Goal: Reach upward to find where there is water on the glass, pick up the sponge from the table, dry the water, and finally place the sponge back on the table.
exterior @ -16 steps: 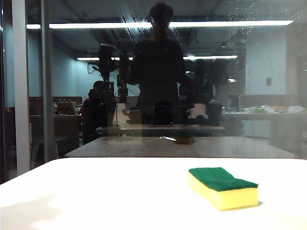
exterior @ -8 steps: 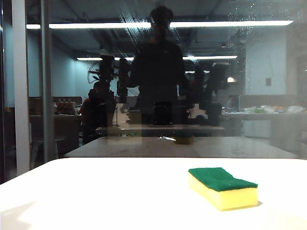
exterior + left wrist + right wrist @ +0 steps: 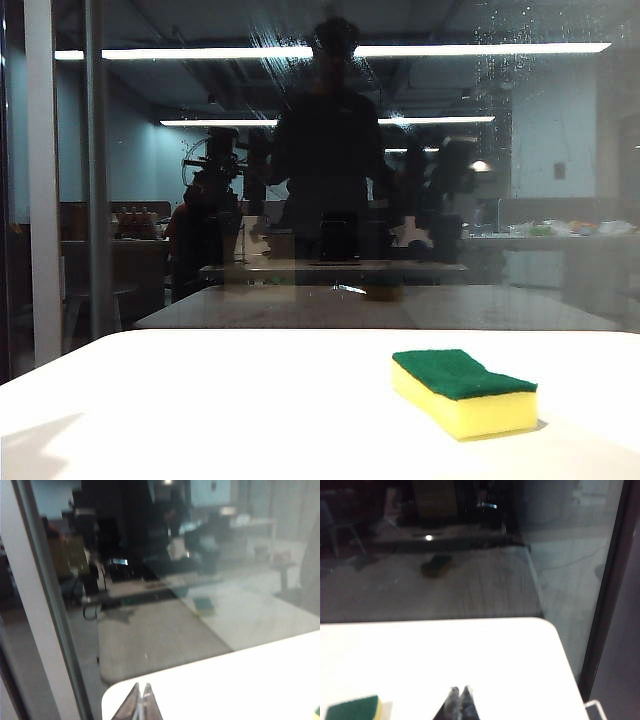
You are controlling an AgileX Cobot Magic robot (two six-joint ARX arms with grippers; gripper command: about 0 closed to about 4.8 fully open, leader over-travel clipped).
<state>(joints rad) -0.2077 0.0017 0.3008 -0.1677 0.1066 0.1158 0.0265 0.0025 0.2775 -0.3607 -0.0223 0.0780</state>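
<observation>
Reflected arms sank; both tools (image 3: 141, 698) (image 3: 459, 696) shut, cropped; sponge (image 3: 464, 391) untouched.

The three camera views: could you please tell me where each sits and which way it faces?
Exterior view: low behind the table, facing the glass; no arm shows directly.
Left wrist view: above the table corner, facing the glass; left gripper fingers shut.
Right wrist view: above the table; right gripper shut.
Exterior and right wrist views share the sponge.
</observation>
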